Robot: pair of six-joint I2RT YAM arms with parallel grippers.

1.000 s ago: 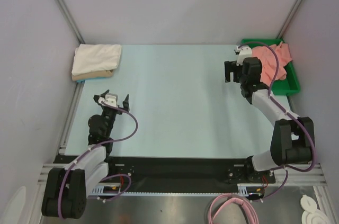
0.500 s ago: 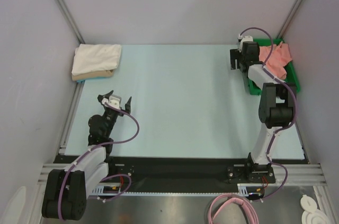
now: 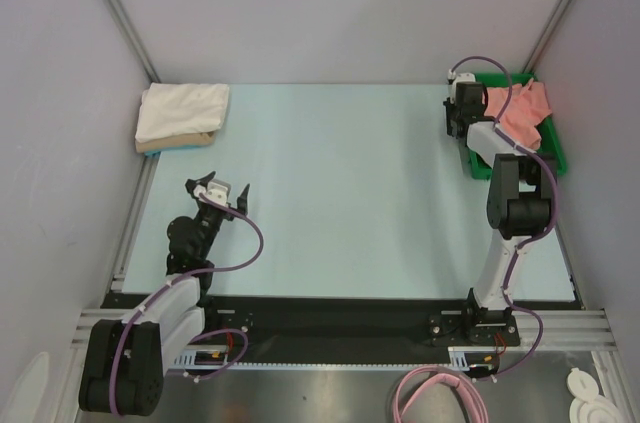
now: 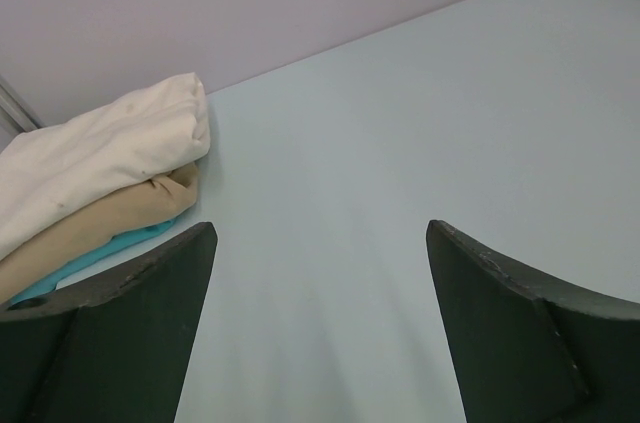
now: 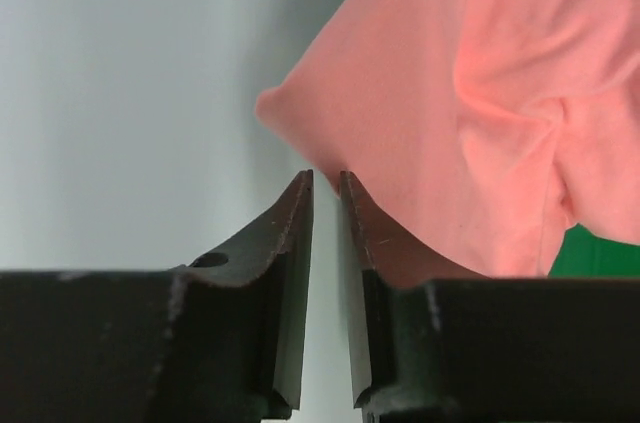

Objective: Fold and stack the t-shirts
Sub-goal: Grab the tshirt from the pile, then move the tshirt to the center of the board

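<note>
Right wrist view: the right gripper (image 5: 325,179) has its jaws almost together, with only a thin pale slit between them. Their tips meet the lower fold of the salmon-pink t-shirt (image 5: 450,93). No cloth shows inside the slit, so it cannot be told whether any is caught. That is the likely risk. A pinch on the very edge of a soft fold may slip off when lifted, or take only one layer, so the shirt comes out of the green tray (image 5: 602,248) bunched rather than spread.

Left wrist view: the left gripper (image 4: 320,243) has its fingers wide apart with nothing between them. Ahead to its left lies a folded stack, a white t-shirt (image 4: 95,158) on a tan t-shirt (image 4: 110,215) over a sliver of teal cloth (image 4: 140,236).

Top view: the right gripper (image 3: 456,120) is at the tray's (image 3: 553,156) left rim, with the pink shirt (image 3: 525,108) heaped inside. The left gripper (image 3: 218,190) hovers near-left, well apart from the stack (image 3: 180,113) in the far-left corner. The table (image 3: 340,183) is smooth, matte and pale blue. Plain grey-lilac walls (image 3: 300,3) and aluminium posts (image 3: 115,13) enclose it.
</note>
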